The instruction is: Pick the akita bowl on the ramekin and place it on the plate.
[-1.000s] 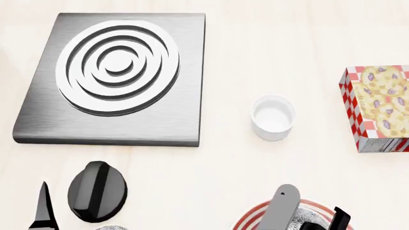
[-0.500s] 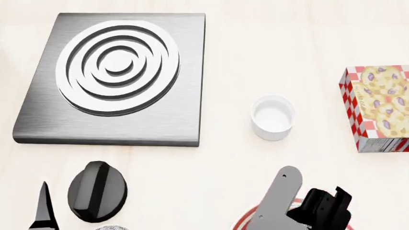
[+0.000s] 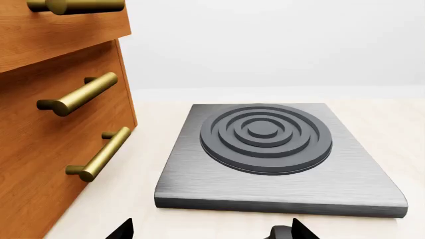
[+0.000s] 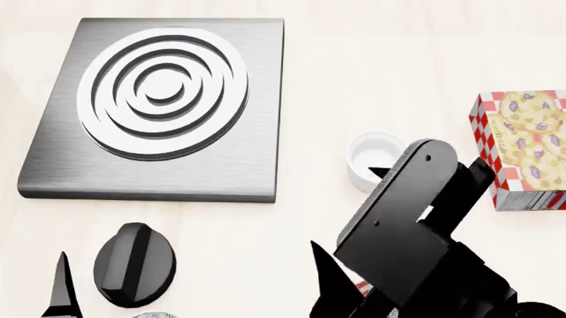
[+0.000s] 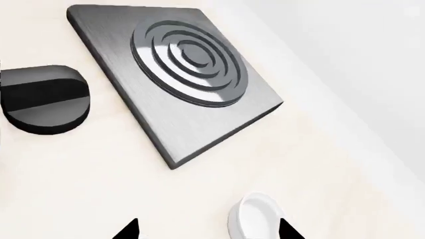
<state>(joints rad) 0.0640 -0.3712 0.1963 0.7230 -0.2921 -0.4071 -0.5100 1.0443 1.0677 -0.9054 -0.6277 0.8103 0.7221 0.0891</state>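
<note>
A pale wooden counter [image 4: 354,73] carries a brushed grey metal burner slab with raised concentric rings [image 4: 159,106], the landmark for all positions. The right gripper [image 5: 207,230] shows two black fingertips [image 5: 129,230] spread apart and empty, the small glossy white ramekin [image 5: 254,218] between them and, in the head view, right of the slab, partly behind the black right arm [image 4: 415,245]; only a red-ringed sliver of the plate [image 4: 362,287] shows beneath that arm. The left gripper [image 3: 209,230] likewise stands parted and empty just before the slab's near edge, a black round knob [image 4: 134,264] lies below the slab, and a red-checked printed box [image 4: 521,149] sits far right; the speckled akita bowl cannot be made out.
</note>
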